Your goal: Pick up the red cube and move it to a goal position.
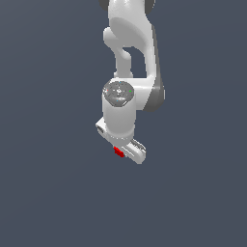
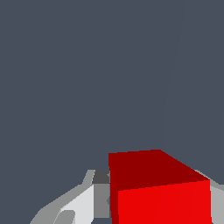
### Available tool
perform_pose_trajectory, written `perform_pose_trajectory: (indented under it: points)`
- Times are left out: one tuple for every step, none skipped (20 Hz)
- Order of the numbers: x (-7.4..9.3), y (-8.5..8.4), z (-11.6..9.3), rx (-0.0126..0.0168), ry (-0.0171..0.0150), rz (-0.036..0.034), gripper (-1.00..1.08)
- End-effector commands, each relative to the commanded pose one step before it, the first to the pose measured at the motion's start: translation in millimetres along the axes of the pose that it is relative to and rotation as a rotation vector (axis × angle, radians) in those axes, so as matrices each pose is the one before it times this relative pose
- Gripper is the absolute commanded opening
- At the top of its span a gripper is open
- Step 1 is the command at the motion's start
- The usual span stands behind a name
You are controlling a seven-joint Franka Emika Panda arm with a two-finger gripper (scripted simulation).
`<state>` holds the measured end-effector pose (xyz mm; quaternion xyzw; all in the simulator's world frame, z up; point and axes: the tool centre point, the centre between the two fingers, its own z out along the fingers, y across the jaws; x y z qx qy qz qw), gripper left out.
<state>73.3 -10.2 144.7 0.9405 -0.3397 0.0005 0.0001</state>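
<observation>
Tiny bright red cube (image 2: pixel 159 192) clamped between white robot claw (image 1: pixel 126 153) fingers (image 2: pixel 78 205), looks light and rigid, flat sides squeezed, probably won't slip.

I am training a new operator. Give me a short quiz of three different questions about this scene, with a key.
1. True or false: the red cube sits between the fingers of the hand.
2. Which is larger in the exterior view: (a) the cube, (b) the hand?
3. Fill in: the background is plain dark ____.

Key: 1 true; 2 b; 3 grey-blue.
</observation>
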Motion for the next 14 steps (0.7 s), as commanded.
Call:
perform_pose_trajectory:
  points:
    - [9.24, 0.19, -7.8, -0.00024, -0.0006, -0.00121, -1.0]
    - [2.87, 0.12, -2.26, 0.0, 0.0, 0.0, -1.0]
    - [2.52, 0.09, -1.98, 0.0, 0.0, 0.0, -1.0]
    - [2.18, 0.07, -1.7, 0.0, 0.0, 0.0, -1.0]
    - [1.84, 0.05, -1.43, 0.0, 0.0, 0.0, -1.0]
    - [1.52, 0.02, -1.16, 0.0, 0.0, 0.0, -1.0]
    - [1.2, -0.01, -0.9, 0.0, 0.0, 0.0, -1.0]
    - [0.88, -0.04, -0.64, 0.0, 0.0, 0.0, -1.0]
    - [0.57, -0.07, -0.38, 0.0, 0.0, 0.0, -1.0]
    - [0.27, -0.1, -0.13, 0.0, 0.0, 0.0, -1.0]
    - [-0.04, -0.13, 0.12, 0.0, 0.0, 0.0, -1.0]
    - [-0.34, -0.16, 0.37, 0.0, 0.0, 0.0, -1.0]
    - [-0.44, -0.13, 0.42, 0.0, 0.0, 0.0, -1.0]
    - [-0.16, -0.04, 0.15, 0.0, 0.0, 0.0, -1.0]
